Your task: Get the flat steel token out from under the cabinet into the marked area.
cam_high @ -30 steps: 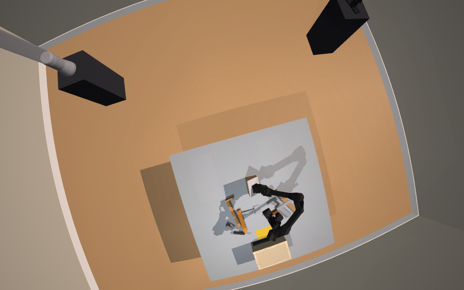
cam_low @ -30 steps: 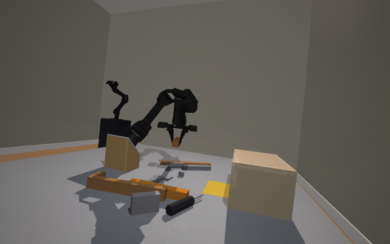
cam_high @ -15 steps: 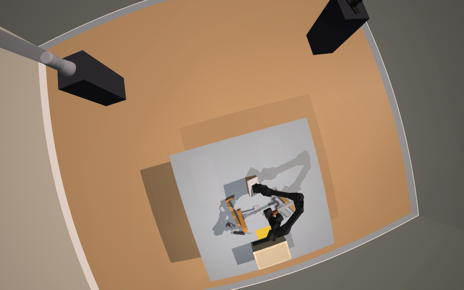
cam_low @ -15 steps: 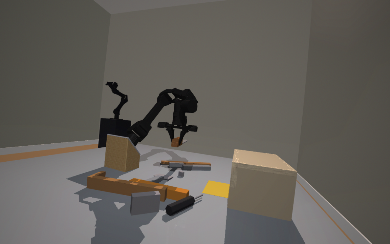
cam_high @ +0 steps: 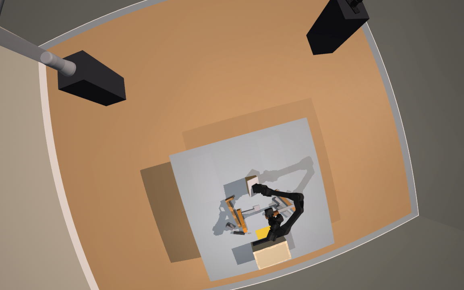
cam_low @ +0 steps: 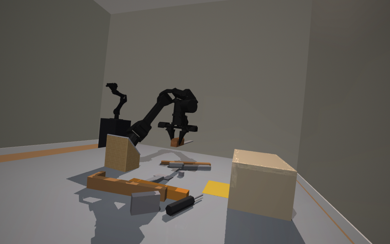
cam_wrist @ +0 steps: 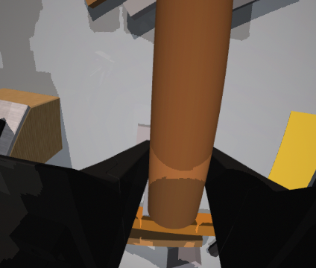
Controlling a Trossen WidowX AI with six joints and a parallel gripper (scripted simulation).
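My gripper point(cam_low: 177, 140) point(cam_wrist: 178, 150) is shut on the orange-brown handle point(cam_low: 175, 142) point(cam_wrist: 185, 93) of a tool, held well above the table. A thin pale shaft point(cam_low: 189, 142) sticks out beyond the fingers in the exterior view; its far end is hard to make out. The tan cabinet point(cam_high: 272, 255) point(cam_low: 260, 189) stands at the table's edge, with dark vent slots point(cam_high: 259, 243) on its front. The yellow marked area point(cam_high: 261, 233) point(cam_low: 216, 188) point(cam_wrist: 302, 149) lies in front of it, with no token visible on it. The steel token is not visible in any view.
A wooden block point(cam_low: 115, 154) point(cam_wrist: 42, 128) with a sloped metal face stands by the arm base. Orange bars point(cam_low: 114, 185), a grey block point(cam_low: 145, 203) and a black-handled tool point(cam_low: 179, 205) point(cam_high: 239, 233) lie on one side. Grey bars point(cam_low: 197, 167) and a small grey cube point(cam_low: 180, 174) lie beyond.
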